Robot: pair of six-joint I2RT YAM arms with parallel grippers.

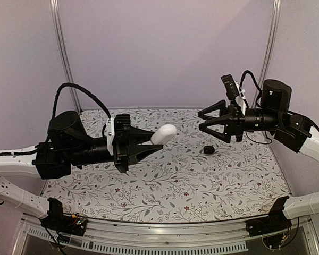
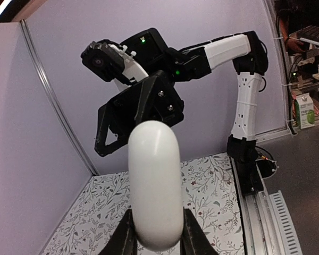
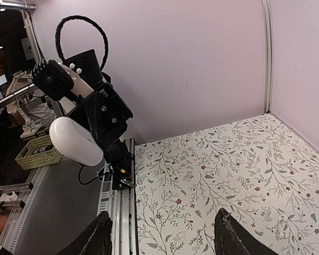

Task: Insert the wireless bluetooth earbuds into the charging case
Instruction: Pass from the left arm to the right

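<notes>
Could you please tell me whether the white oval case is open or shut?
Shut: the white oval case, clamped in the left pincer, shows a smooth shell, no lid raised.

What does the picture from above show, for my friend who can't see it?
The left claw holds a white oval case in the air above a flowery table. The right claw faces it from the other side, open and empty. A small dark piece lies on the table near the right claw.
</notes>
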